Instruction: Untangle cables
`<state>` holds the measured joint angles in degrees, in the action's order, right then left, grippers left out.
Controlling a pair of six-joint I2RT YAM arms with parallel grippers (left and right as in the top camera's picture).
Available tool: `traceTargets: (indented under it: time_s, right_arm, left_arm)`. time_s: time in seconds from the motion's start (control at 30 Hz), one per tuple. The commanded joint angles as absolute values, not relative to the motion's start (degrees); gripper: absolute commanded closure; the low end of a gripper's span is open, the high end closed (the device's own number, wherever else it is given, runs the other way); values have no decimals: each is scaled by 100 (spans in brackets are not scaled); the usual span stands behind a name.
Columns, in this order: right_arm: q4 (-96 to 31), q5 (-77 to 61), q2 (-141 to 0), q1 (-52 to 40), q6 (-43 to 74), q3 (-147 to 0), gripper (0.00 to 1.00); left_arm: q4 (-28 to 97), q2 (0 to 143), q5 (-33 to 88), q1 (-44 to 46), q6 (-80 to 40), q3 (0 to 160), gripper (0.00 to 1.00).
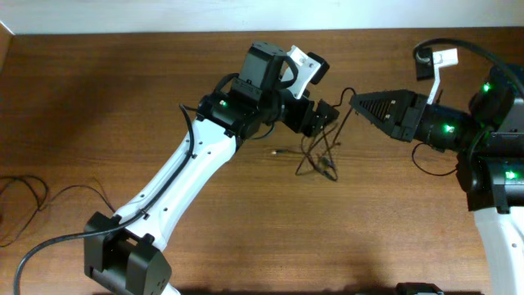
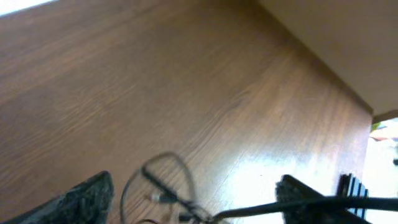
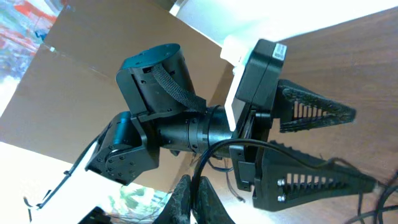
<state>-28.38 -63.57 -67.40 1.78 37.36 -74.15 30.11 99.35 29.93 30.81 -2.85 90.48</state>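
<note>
The right claw (image 1: 355, 100) is pinching one strand of the cables (image 1: 318, 154), shut tight.
Beyond it, at nine o'clock, the left claw (image 3: 364, 149) is gaping wide, while the tangle is hanging in the air from the right claw.

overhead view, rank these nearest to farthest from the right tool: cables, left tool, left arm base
1. cables: a strand reaches the right tool at its tip
2. left tool: just across, toward table centre
3. left arm base: far, bottom left
</note>
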Motion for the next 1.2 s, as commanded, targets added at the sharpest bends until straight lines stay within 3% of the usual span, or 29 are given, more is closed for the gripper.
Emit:
traceTargets:
  time_s: [0.0, 0.07, 0.1, 0.13, 0.3, 0.33, 0.37, 0.4, 0.43, 0.5, 0.6, 0.67, 0.77, 0.9, 1.17]
  right_arm:
    - [-2805, -6563, -6689, 191, 3979, -7557, 96]
    - [-2803, -6560, -6689, 191, 3999, -7557, 96]
    - [-2803, -6558, -6689, 191, 3997, -7557, 96]
    - [-2799, -6554, -6689, 191, 3994, -7557, 96]
    - [-2803, -6589, -6696, 196, 3997, -7557, 96]
    - [-2803, -6602, -6696, 196, 3997, -7557, 96]
    - [-2803, -6600, -6696, 196, 3994, -7557, 96]
    - [-2801, -6600, -6696, 196, 3994, -7557, 96]
    - [-2801, -6600, -6696, 196, 3994, -7557, 96]
    - [-2801, -6600, -6696, 196, 3994, -7557, 96]
    - [-2801, -6600, -6696, 196, 3994, -7557, 96]
    - [-2801, -6602, -6700, 196, 4001, -7557, 96]
    - [-2777, -6674, -6700, 196, 4099, -7557, 96]
    - [-2622, -6928, -6700, 193, 4281, -7557, 96]
    - [-2543, -7185, -6700, 189, 4622, -7557, 96]
  left_arm:
    - [2867, 9939, 3221, 3098, -325, 9004, 52]
    - [2873, 9942, 3214, 3111, -322, 9002, 67]
    - [2875, 9953, 3216, 3116, -322, 8991, 92]
    - [2875, 9953, 3214, 3124, -322, 8973, 100]
    - [2797, 9953, 3288, 3133, -344, 8884, 100]
    - [2786, 9953, 3363, 3135, -344, 8884, 94]
    - [2790, 9953, 3439, 3142, -342, 8884, 64]
    - [2794, 9953, 3492, 3148, -344, 8884, 40]
    - [2818, 9953, 3483, 3151, -338, 8884, 25]
    - [2932, 9953, 3479, 3083, -165, 8884, 14]
    - [3267, 9953, 3778, 2825, 167, 8884, 16]
    - [3308, 9953, 4676, 2637, 515, 8884, 22]
    - [3308, 9953, 5769, 2445, 1092, 8884, 22]
    - [3293, 9953, 6069, 2477, 1472, 8884, 20]
    - [2655, 9974, 6064, 2764, 1468, 8884, 36]
